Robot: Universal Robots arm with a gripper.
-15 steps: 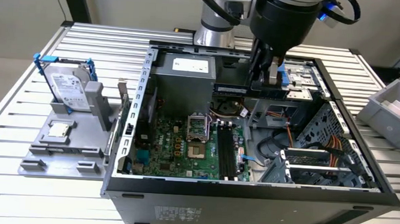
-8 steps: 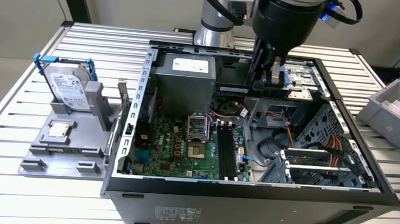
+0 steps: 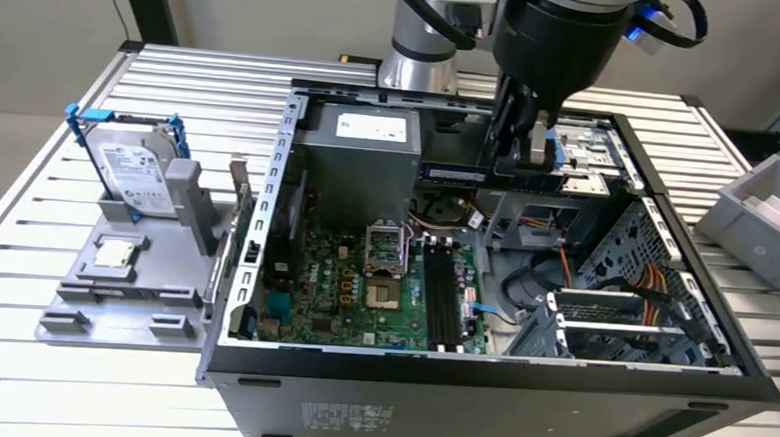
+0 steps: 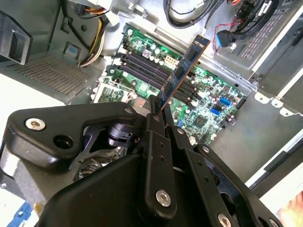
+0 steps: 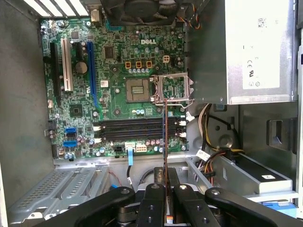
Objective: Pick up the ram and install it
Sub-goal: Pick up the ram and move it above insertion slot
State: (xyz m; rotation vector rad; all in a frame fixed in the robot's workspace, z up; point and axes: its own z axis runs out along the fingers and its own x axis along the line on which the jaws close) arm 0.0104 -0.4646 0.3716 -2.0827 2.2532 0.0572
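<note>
The ram [image 4: 185,67] is a dark circuit-board stick with small black chips, and my gripper [image 4: 158,109] is shut on one of its ends. It hangs in the air above the green motherboard [image 4: 210,101], inside the open computer case [image 3: 247,271]. In the first wrist view the ram [image 5: 164,135] appears edge-on, sticking out from my gripper [image 5: 165,178] and crossing over the black memory slots [image 5: 135,128]. In the exterior view my gripper [image 3: 524,167] hovers over the far side of the case, with the ram [image 3: 454,174] pointing toward the exterior view's left. The memory slots [image 3: 442,299] lie lower, nearer the camera.
A grey power supply [image 3: 360,155] fills the case's far corner. The CPU socket [image 5: 137,89] and cable bundles [image 5: 213,142] sit close to the slots. Outside the case stand a hard drive in a blue frame [image 3: 132,170] on a grey fixture [image 3: 119,289], and a grey bin [image 3: 764,223].
</note>
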